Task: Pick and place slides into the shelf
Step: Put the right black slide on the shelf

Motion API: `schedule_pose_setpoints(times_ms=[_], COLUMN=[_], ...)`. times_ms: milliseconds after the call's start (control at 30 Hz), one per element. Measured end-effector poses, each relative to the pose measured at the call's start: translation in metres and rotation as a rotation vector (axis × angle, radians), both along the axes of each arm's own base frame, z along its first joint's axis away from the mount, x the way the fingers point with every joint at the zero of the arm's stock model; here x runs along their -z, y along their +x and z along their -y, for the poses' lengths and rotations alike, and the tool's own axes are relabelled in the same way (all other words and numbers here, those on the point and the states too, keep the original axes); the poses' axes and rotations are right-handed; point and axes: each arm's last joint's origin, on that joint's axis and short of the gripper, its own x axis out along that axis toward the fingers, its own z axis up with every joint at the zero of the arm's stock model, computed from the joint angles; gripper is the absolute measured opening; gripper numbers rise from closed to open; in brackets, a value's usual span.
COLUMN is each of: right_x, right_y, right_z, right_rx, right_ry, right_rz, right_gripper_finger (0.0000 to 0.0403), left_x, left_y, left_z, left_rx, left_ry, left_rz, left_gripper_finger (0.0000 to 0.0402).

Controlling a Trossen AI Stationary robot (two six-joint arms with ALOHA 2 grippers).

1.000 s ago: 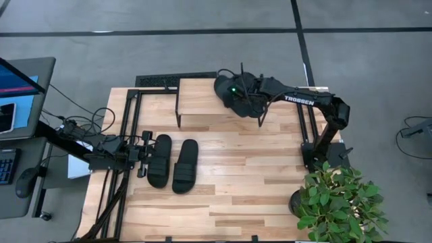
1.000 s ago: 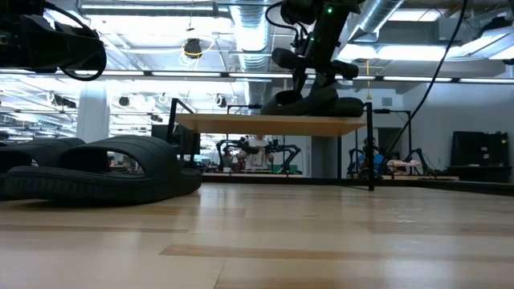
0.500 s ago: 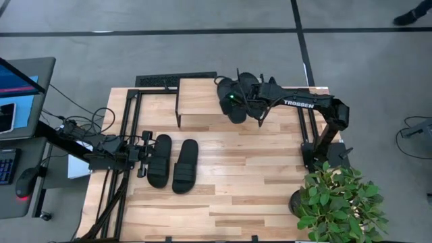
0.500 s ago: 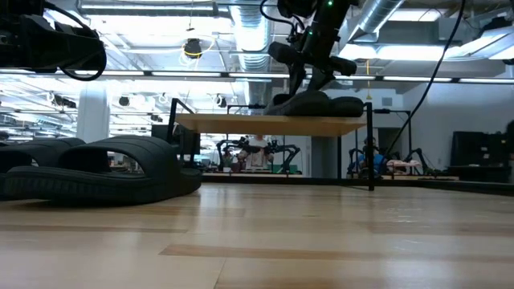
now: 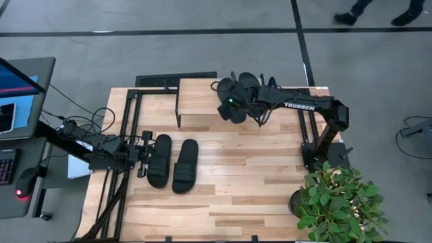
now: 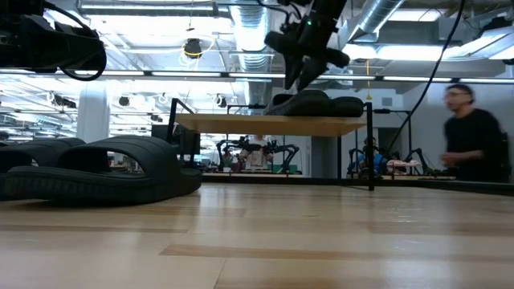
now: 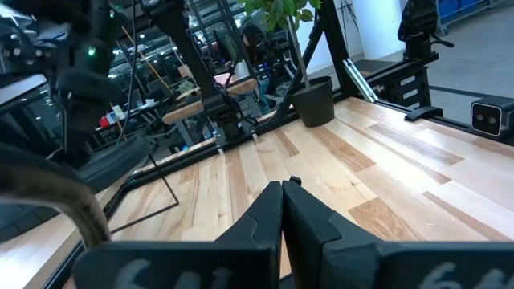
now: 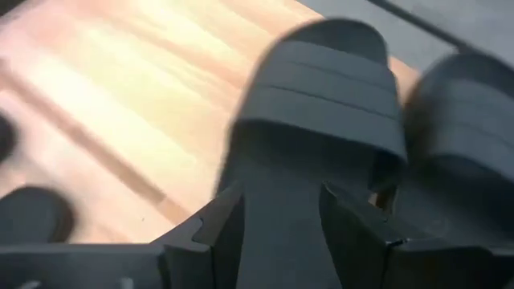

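Two black slides [image 5: 158, 160] [image 5: 185, 165] lie side by side, soles down, on the tabletop at the left; they also show in the low view [image 6: 96, 168]. Two more slides [image 5: 248, 82] [image 6: 301, 102] lie soles down on the right end of the shelf's wood top [image 5: 199, 98]. My right gripper [image 6: 299, 80] is open just above the nearer of these, whose strap shows in the right wrist view [image 8: 321, 104]. My left gripper [image 7: 282, 189] is shut and waits raised at the table's left, beside the leftmost slide.
A potted plant [image 5: 337, 202] stands at the table's near right corner. The shelf's thin black legs [image 6: 371, 152] stand on the far part of the table. A person [image 6: 470, 136] passes in the room behind. A monitor [image 5: 17, 94] stands off the table's left.
My right gripper has set its slide down flat on the shelf top beside the other one, let go of it, and moved a little toward the table's near edge. The slide was tilted in the hold and now lies level.
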Motion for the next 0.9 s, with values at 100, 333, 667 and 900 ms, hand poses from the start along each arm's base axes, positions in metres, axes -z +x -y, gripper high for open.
schedule_pose_setpoints(times_ms=[100,333,667,900], right_x=[-0.009,-0.015,-0.007,-0.021], right_y=[0.003,0.007,-0.005,-0.018], right_z=[-0.008,-0.027,-0.029,-0.039], right_rx=[-0.096,-0.299,-0.613,-0.714], right_ry=[-0.042,-0.116,-0.028,0.043], right_rz=[-0.023,-0.117,-0.322,-0.428], right_gripper_finger=[0.0133,0.0026,0.0001,0.0000], left_x=[0.000,0.000,0.000,0.000], left_y=[0.000,0.000,0.000,0.000], left_z=[0.000,0.000,0.000,0.000], left_rx=[0.000,0.000,0.000,0.000], left_ry=[0.000,0.000,0.000,0.000], left_rz=[0.000,0.000,0.000,0.000], left_gripper_finger=[0.0000,0.0000,0.0000,0.0000])
